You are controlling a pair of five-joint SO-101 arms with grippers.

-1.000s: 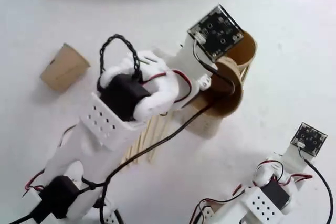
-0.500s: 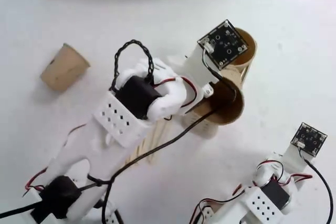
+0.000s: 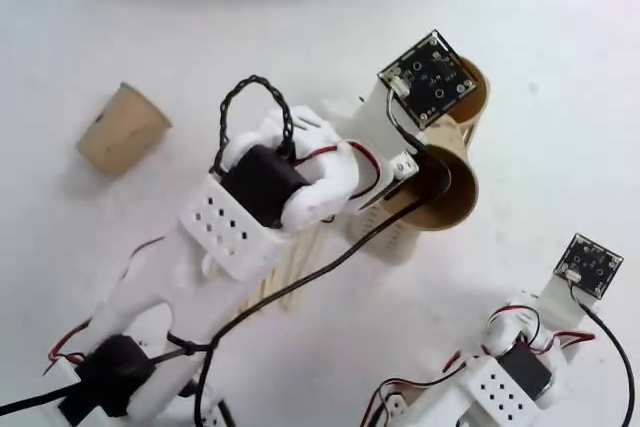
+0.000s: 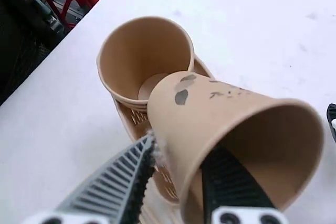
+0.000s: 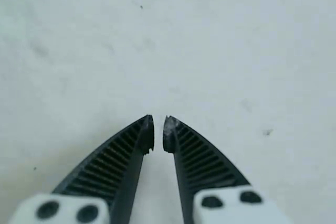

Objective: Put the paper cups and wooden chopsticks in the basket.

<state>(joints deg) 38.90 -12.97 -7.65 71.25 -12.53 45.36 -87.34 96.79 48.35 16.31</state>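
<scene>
1. A cup (image 4: 236, 129) is gripped by the left jaws, one inside its mouth and one outside, and is held tilted over the basket (image 4: 131, 121).
2. A second cup (image 4: 142, 56) is seated upright in the basket.
3. A third cup (image 3: 122, 127) is laid on its side on the surface (image 3: 560, 67), well apart.
4. The chopsticks (image 3: 290, 267) are laid just beside the basket.
5. The right jaws are all but closed, on nothing.

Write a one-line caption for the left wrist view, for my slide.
Left jaws pinch the wall of a tilted paper cup at the basket, which holds another upright cup.
</scene>
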